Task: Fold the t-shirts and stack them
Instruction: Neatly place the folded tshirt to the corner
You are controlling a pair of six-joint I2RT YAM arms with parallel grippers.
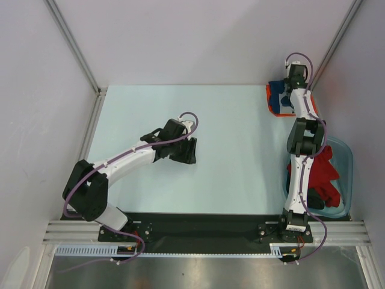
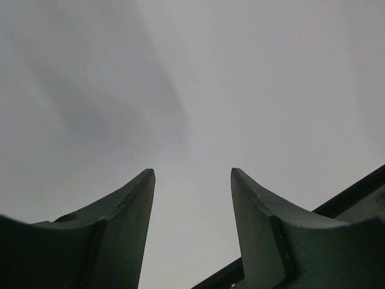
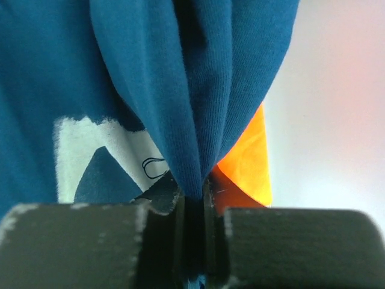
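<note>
A navy blue t-shirt (image 3: 72, 72) with a white printed graphic (image 3: 90, 156) fills the right wrist view. My right gripper (image 3: 192, 195) is shut on a bunched fold of it. Under it lies a bright orange t-shirt (image 3: 246, 162). From above, both shirts (image 1: 277, 99) sit at the table's far right, with the right gripper (image 1: 290, 89) over them. My left gripper (image 1: 191, 150) hovers mid-table, open, with nothing between its fingers (image 2: 132, 229). A red t-shirt (image 1: 326, 168) and a dark one (image 1: 328, 195) lie in the tub.
A clear bluish plastic tub (image 1: 346, 150) stands at the right edge beside the right arm. The pale table (image 1: 228, 120) is bounded by white walls and metal frame rails (image 1: 93, 120). A black strip (image 1: 198, 226) runs along the near edge by the arm bases.
</note>
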